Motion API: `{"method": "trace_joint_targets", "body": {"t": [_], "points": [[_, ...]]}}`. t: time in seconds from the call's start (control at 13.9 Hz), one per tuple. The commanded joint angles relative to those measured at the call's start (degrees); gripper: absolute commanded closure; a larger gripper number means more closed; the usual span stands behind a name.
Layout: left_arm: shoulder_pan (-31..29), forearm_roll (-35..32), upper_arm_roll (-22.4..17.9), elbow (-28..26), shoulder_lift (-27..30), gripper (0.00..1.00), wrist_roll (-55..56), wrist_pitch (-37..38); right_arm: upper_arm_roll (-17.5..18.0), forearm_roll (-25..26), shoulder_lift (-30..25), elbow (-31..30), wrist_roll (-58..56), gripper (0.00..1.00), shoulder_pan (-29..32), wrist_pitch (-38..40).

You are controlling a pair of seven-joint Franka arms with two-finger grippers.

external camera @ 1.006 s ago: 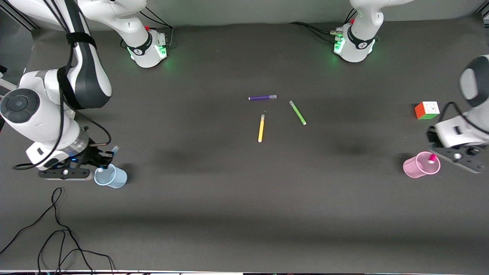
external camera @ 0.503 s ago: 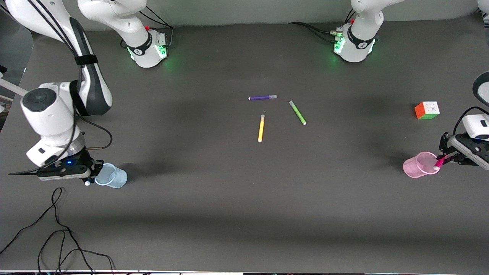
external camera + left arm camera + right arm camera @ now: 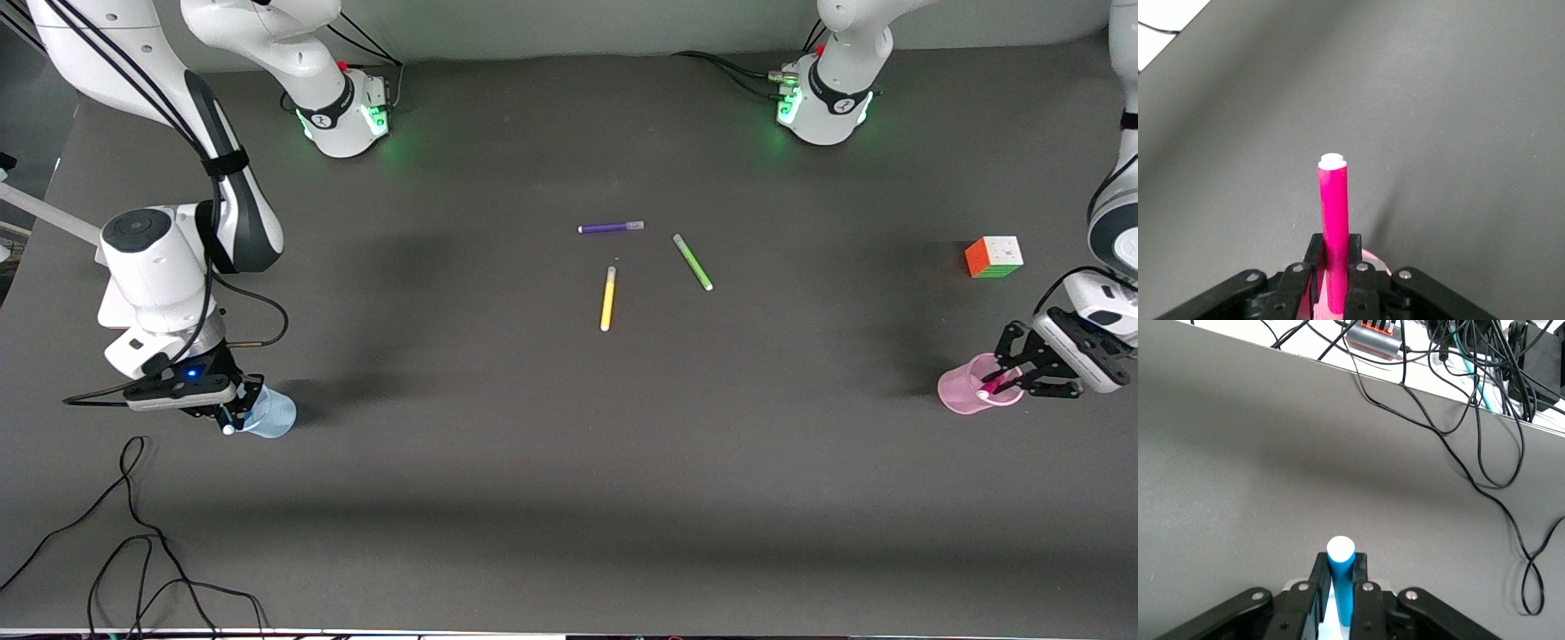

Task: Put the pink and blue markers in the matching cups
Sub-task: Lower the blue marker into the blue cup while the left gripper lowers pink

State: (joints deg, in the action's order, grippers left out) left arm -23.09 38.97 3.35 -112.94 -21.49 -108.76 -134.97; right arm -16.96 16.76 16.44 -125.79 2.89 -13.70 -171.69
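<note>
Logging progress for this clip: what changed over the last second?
Both hands swung their pens upright and lowered them: the right hand holds the blue marker over the blue cup, the left hand the pink marker in the pink cup. Cups and loose pens stayed put.

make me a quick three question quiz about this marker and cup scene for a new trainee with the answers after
1. True or false: the left gripper is shut on the pink marker over the pink cup.
2. What does the right gripper hold over the blue cup?
A) yellow marker
B) blue marker
C) purple marker
3. Fill in: of the three markers lying on the table, the ____ one is nearest the front camera.

Key:
1. True.
2. B, the blue marker.
3. Yellow: the yellow marker lies nearer than the green marker and purple marker.
</note>
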Motion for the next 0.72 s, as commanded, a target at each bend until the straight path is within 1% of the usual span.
{"method": "trace_joint_targets", "body": {"t": [0.0, 0.07, 0.14, 0.22, 0.29, 0.36, 0.43, 0.5, 0.65], "points": [[-1.95, 5.23, 0.78, -0.27, -1.18, 1.00, -8.29, -0.39, -1.23, 1.17, -0.35, -2.44, -2.09, 1.00, -0.01, -2.68], [-2.30, 5.93, 0.86, -0.18, -1.71, 1.00, -9.79, -0.30, -1.32, 1.17, -0.44, -2.79, -2.10, 1.00, -0.01, -2.68], [-2.31, 6.11, 0.87, -0.09, -1.89, 1.00, -10.24, -0.30, -1.32, 1.17, -0.35, -2.79, -2.19, 0.72, -0.01, -2.59], [-2.31, 6.12, 0.87, 0.00, -1.89, 1.00, -10.25, -0.21, -1.32, 1.17, 0.08, -2.62, -2.27, 0.01, -0.01, -2.51], [-2.31, 6.12, 0.87, 0.08, -1.89, 1.00, -10.25, -0.21, -1.32, 1.17, 0.26, -2.53, -2.10, 0.00, -0.10, -2.42], [-2.31, 6.12, 0.87, 0.26, -1.89, 0.48, -10.25, -0.30, -1.32, 1.17, 0.18, -2.36, -1.92, 0.00, -0.10, -2.16], [-2.31, 6.12, 0.87, 0.61, -2.15, 0.19, -10.25, -0.12, -1.32, 1.17, -0.17, -2.09, -2.01, 0.00, -0.19, -1.72], [-2.22, 6.12, 0.87, 0.70, -2.33, 0.01, -10.25, -0.21, -1.23, 1.17, -0.52, -1.74, -2.01, 0.00, -0.27, -0.84], [-2.22, 6.12, 0.87, 0.79, -2.16, 0.01, -10.16, -0.21, -0.88, 1.17, -2.10, -0.60, -2.10, 0.00, -0.54, 4.23]]}}
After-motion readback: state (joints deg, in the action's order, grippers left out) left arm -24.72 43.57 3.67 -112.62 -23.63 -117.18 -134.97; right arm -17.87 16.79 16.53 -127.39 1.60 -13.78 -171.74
